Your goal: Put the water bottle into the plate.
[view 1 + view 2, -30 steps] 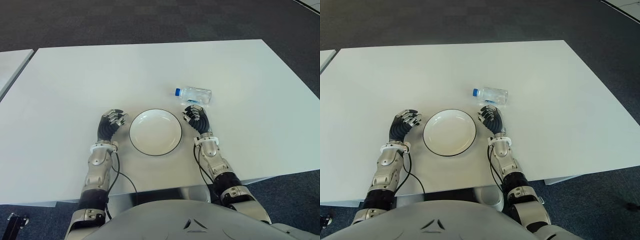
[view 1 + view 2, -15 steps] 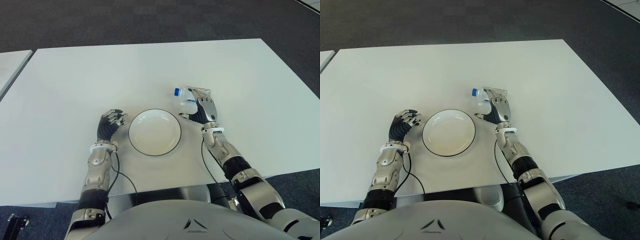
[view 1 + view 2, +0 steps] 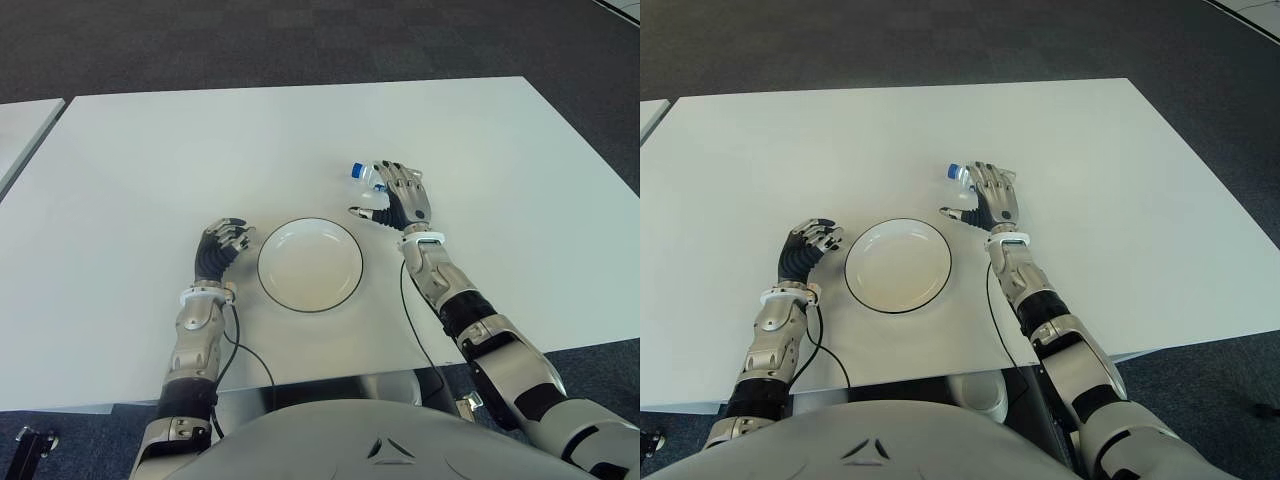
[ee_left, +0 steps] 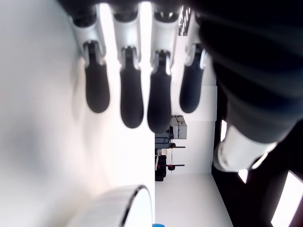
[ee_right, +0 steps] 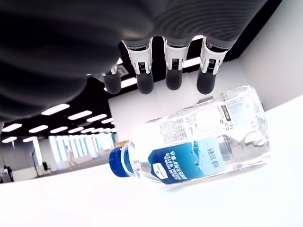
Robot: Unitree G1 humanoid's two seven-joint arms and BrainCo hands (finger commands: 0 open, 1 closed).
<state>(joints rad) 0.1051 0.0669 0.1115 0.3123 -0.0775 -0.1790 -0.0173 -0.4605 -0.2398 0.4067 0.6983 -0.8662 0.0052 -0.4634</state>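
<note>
One right hand [image 3: 402, 200] now farther over water bottle [image 5: 199, 142]

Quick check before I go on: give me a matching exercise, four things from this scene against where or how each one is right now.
Things:
1. water bottle
2. plate
3. left hand
4. right hand

States:
A. fingers open, poised over the bottle
B. lying on its side on the table, blue cap toward the robot's left
C. fingers curled, holding nothing, left of the plate
D. holds nothing, between the two hands

Pairs: 1-B, 2-D, 3-C, 4-A
</note>
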